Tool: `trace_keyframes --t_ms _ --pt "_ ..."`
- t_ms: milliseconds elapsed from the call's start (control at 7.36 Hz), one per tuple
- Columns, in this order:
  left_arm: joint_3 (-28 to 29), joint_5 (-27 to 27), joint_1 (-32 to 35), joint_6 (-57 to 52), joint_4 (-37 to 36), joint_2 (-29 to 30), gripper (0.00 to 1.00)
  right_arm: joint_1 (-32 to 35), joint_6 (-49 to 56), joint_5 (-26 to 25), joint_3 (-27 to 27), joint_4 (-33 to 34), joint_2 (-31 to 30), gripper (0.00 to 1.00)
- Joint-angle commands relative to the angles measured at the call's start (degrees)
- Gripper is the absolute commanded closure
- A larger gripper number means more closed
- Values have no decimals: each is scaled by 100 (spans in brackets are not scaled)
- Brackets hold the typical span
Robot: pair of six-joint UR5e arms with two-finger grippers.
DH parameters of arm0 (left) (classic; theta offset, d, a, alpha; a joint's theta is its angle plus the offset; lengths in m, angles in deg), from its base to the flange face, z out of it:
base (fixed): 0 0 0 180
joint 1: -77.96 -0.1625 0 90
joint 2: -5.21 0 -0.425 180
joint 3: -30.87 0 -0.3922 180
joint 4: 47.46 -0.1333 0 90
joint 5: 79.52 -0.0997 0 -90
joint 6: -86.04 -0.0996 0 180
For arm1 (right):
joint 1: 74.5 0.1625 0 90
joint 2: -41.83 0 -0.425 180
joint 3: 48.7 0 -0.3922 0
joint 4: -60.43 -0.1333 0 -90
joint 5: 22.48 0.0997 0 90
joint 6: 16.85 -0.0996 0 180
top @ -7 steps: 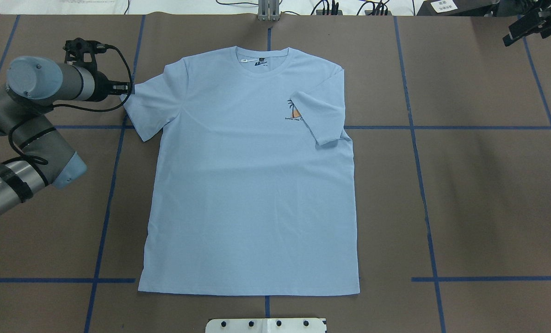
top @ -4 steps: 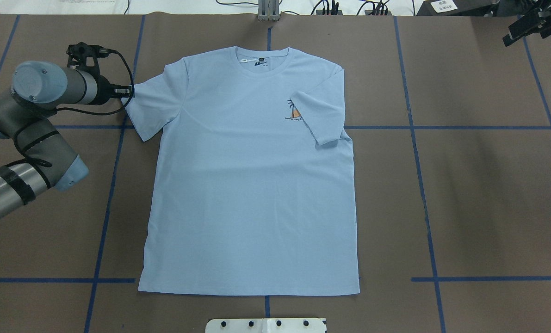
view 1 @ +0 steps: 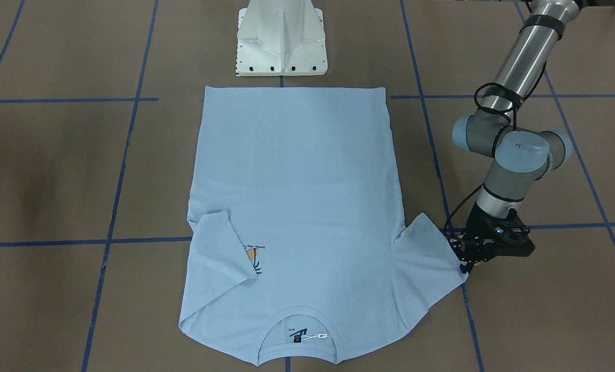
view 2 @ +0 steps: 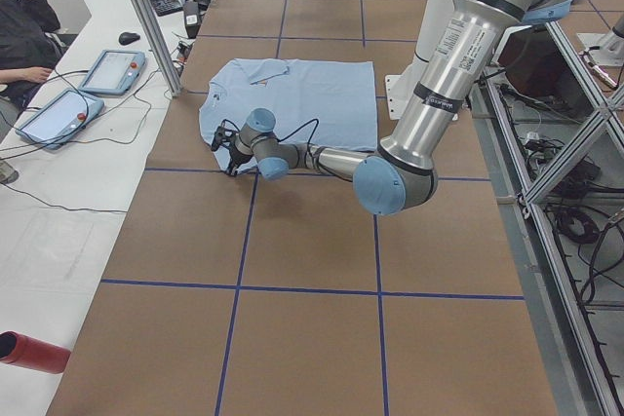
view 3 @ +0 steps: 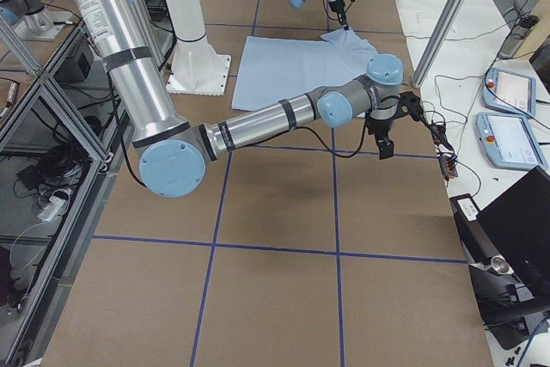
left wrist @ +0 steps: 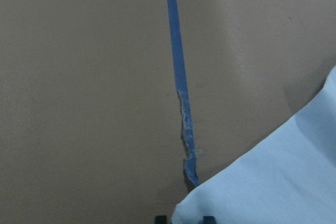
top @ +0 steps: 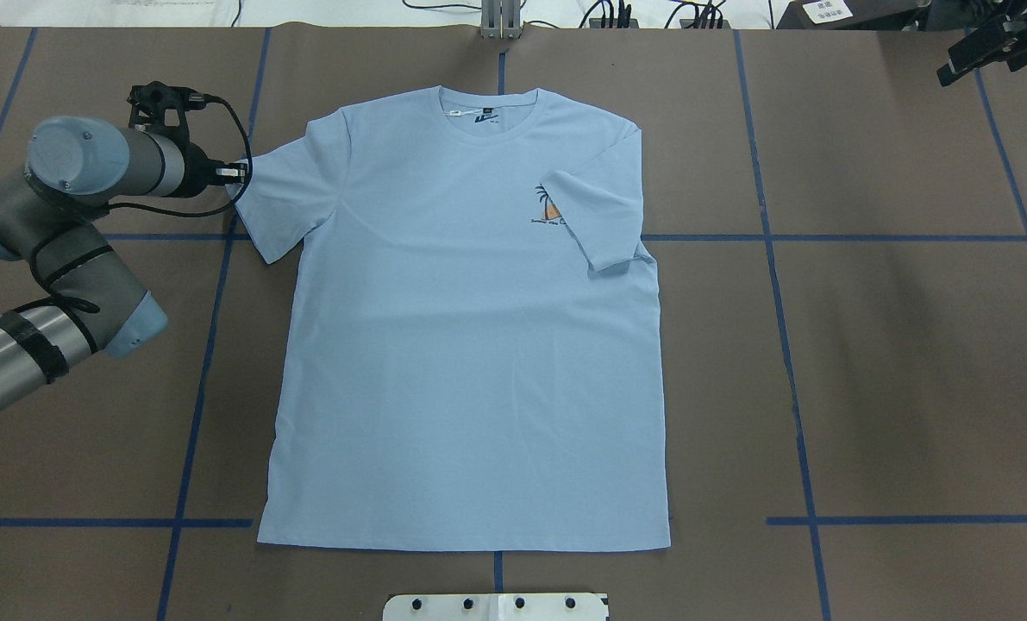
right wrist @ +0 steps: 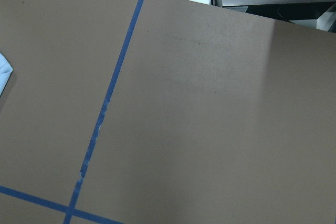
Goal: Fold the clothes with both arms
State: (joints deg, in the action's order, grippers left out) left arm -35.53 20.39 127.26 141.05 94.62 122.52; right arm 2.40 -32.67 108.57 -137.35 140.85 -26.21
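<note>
The light blue T-shirt point(top: 470, 362) lies flat, chest up, collar toward the far edge. The sleeve on the overhead view's right point(top: 604, 220) is folded in over the chest and partly covers the palm print point(top: 550, 207). The other sleeve point(top: 276, 198) is spread out. My left gripper point(top: 239, 172) sits low at that sleeve's outer edge point(view 1: 444, 258). In the left wrist view its two fingertips point(left wrist: 161, 217) stand apart with the sleeve corner point(left wrist: 262, 187) between them. My right gripper point(top: 966, 60) hovers over bare table at the far right corner point(view 3: 384, 145); its fingers do not show clearly.
The white pedestal base point(view 1: 281, 46) stands at the shirt's hem side. Blue tape lines point(top: 772, 237) cross the brown table. Cables and plugs point(top: 651, 15) run along the far edge. Beyond it a person point(view 2: 24, 36) sits by two tablets point(view 2: 109, 70).
The left arm has come down a little, its gripper closing on the sleeve edge. The shirt and the right gripper have not moved.
</note>
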Motion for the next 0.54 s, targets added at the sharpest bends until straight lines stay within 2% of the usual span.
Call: trace_keyframes --t_ms 0,136,408 --pt "-319 2 1 1 -136 20 100 0 0 0 -3 0 -8 0" --pt "-626 -7 1 10 -555 46 100 0 0 -9 -3 0 -8 0" --pt "-1312 -102 -217 106 -2124 414 100 0 -26 -9 -3 0 -16 0"
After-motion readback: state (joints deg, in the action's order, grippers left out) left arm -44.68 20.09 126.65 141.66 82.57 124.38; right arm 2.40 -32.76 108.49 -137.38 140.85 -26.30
